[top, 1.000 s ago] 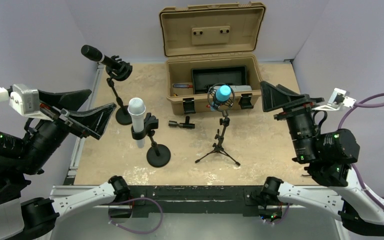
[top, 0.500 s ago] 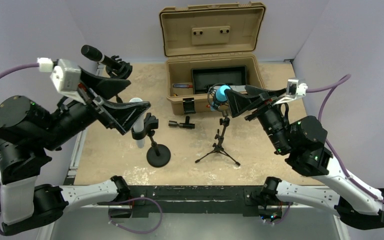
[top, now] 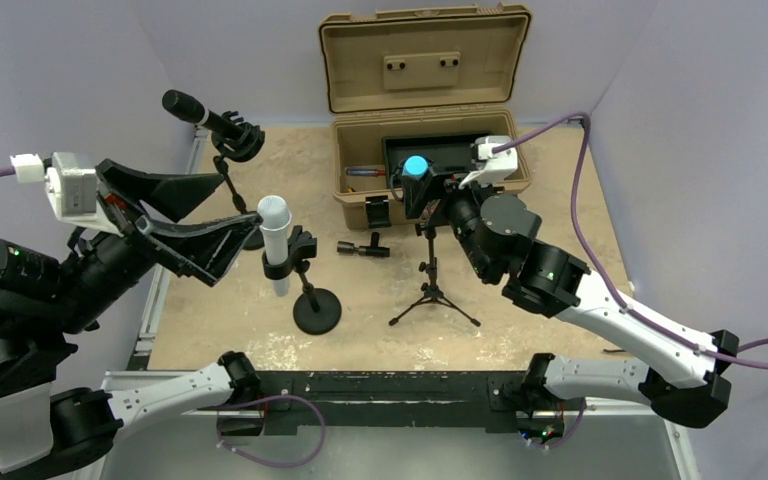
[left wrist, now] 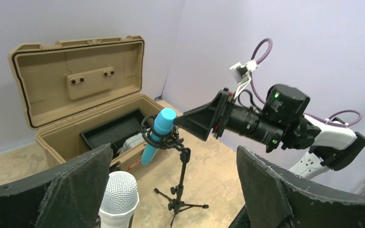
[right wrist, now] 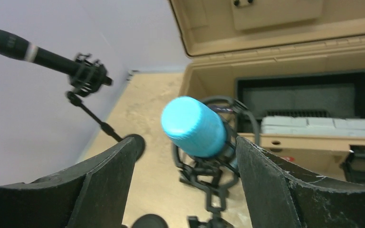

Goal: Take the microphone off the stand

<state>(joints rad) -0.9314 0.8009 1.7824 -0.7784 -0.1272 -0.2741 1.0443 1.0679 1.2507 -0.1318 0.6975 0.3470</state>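
Note:
A blue microphone (top: 416,166) sits in a black shock mount on a tripod stand (top: 433,290) in front of the case. My right gripper (top: 422,195) reaches in from the right, its jaws on either side of the mount. In the right wrist view the blue microphone (right wrist: 197,127) lies between the fingers of my right gripper (right wrist: 190,140). The right finger (right wrist: 275,180) is against the mount; the left finger stands apart. My left gripper (top: 240,205) is wide open beside a white microphone (top: 274,215) on a round-base stand (top: 317,310).
An open tan case (top: 425,60) stands at the back with a black tray inside. A black microphone (top: 200,110) sits on a stand at the back left. A small black clip (top: 363,248) lies on the table between the two nearer stands.
My right arm has swung left to the blue microphone and its jaws have narrowed around it. The microphone's head has shifted left. My left arm came forward, then drew back slightly.

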